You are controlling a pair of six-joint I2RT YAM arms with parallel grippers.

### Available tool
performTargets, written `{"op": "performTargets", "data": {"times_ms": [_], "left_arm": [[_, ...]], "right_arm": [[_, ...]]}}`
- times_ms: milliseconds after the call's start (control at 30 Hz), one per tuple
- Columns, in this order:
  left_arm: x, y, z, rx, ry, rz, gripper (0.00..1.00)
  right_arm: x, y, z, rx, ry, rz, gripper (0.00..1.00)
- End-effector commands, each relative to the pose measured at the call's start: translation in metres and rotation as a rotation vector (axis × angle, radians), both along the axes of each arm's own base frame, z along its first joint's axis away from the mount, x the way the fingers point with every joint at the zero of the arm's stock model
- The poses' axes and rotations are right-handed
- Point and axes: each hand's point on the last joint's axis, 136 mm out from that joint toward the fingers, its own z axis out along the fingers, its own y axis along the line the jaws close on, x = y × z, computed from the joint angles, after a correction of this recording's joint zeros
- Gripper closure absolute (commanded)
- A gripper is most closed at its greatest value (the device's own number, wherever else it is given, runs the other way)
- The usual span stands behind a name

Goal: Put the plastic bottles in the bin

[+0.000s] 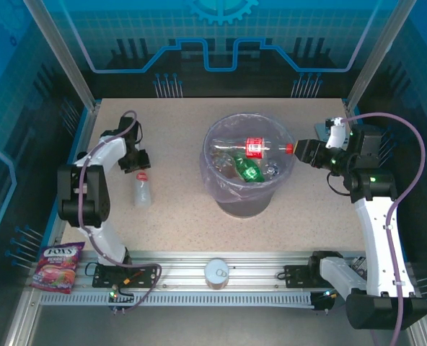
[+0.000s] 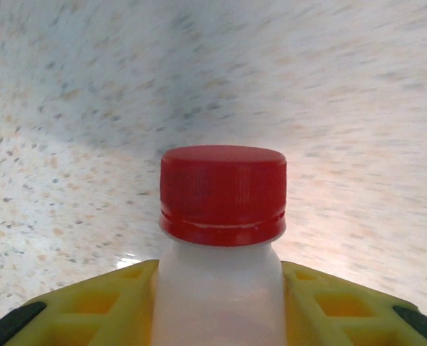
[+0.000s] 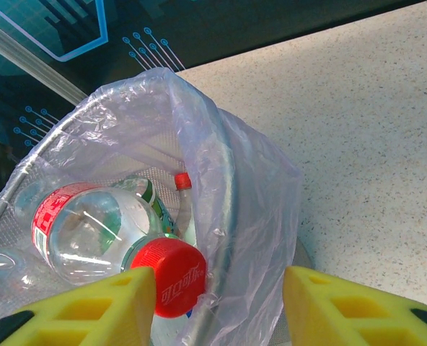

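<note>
Clamped at neck by left end effector [image 2: 217, 288]: small clear red-capped plastic bottle [image 1: 141, 193], just above speckled worktop [image 1: 177, 245], long axis near-far. Well apart rightward: round grey bag-lined bin [image 1: 246, 205]. Nearer arm: left.

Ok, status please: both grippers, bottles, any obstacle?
Left gripper shut on small translucent red-capped plastic bottle. Right gripper open at round grey bag-lined bin. Path looks free.

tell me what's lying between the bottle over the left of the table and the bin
Nothing. In the top view, the table between the bottle over the table and the bin is bare speckled surface.
</note>
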Motion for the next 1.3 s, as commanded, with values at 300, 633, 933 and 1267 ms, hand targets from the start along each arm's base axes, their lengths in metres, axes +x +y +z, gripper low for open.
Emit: {"op": "performTargets", "data": {"times_ms": [300, 633, 933, 1267], "left_arm": [[0.002, -0.106, 0.278, -0.41, -0.73, -0.194, 0.67], [-0.015, -0.197, 0.414, -0.789, -1.182, -0.285, 0.64], [0.017, -0.266, 0.418, -0.748, -1.411, -0.195, 0.62], [0.043, -0.32, 0.385, -0.641, -1.45, -0.186, 0.59]], "right_arm": [[-0.005, 0.003, 0.018, 0.035, -0.038, 0.009, 0.49], [-0.006, 0.01, 0.019, 0.06, -0.042, 0.022, 0.49], [-0.017, 0.012, 0.022, 0.054, -0.05, 0.016, 0.49], [-0.022, 0.01, 0.021, 0.037, -0.048, 0.015, 0.49]]}}
